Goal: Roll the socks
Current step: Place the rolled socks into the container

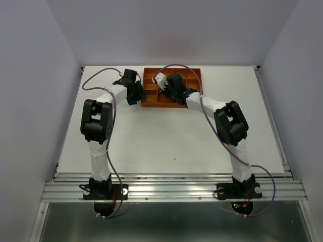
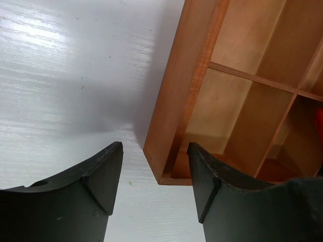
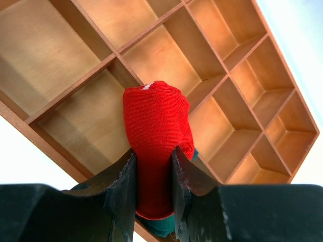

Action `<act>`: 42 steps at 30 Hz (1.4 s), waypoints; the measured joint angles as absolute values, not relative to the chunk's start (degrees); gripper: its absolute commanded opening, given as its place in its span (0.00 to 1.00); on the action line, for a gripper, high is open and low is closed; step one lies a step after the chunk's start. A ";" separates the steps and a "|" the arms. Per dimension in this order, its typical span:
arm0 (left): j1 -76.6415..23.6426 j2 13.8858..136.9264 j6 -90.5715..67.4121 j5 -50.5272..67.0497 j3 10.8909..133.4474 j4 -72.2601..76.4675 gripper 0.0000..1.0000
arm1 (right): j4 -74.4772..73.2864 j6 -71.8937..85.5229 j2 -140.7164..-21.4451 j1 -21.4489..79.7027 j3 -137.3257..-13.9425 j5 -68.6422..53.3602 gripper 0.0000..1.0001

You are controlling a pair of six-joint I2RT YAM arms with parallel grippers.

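Centrally, the right end effector (image 3: 154, 166) is clenched on the rolled red sock (image 3: 156, 121), with teal fabric (image 3: 161, 228) showing at its lower edge, held over the orange-brown tray (image 3: 75, 45). Meanwhile the left end effector (image 2: 155, 151) is released, its fingers apart on either side of a tray corner above the desk (image 2: 60, 75).

You are looking at a robot test cell in a lab. Plain pale walls (image 1: 30, 75) close in a white table (image 1: 171, 136) on three sides. A left arm (image 1: 98, 121) and a right arm (image 1: 231, 123), both white and black, are bolted to an aluminium rail (image 1: 171, 190) at the near edge, with purple cables (image 1: 176, 65) looping along them. An orange-brown gridded tray (image 1: 154, 103) sits at the far side.
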State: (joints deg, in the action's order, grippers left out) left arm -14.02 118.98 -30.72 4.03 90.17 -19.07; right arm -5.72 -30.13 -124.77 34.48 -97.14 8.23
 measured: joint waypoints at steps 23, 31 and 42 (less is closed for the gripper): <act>-14.04 120.14 -29.15 5.82 90.56 -18.00 0.36 | -12.19 -26.22 -131.44 33.69 -104.25 -5.50 0.01; -14.17 120.20 -26.83 6.28 90.78 -17.78 0.09 | -14.57 -24.67 -133.78 32.99 -108.01 -6.44 0.01; -14.13 120.33 -26.33 6.46 90.96 -17.87 0.00 | -18.44 -21.58 -136.66 31.42 -112.46 -7.92 0.01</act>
State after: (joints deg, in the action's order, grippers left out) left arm -14.13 120.33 -26.33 6.46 90.96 -17.87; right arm -18.44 -21.58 -136.66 31.42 -112.46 -7.92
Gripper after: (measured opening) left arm 0.297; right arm 0.324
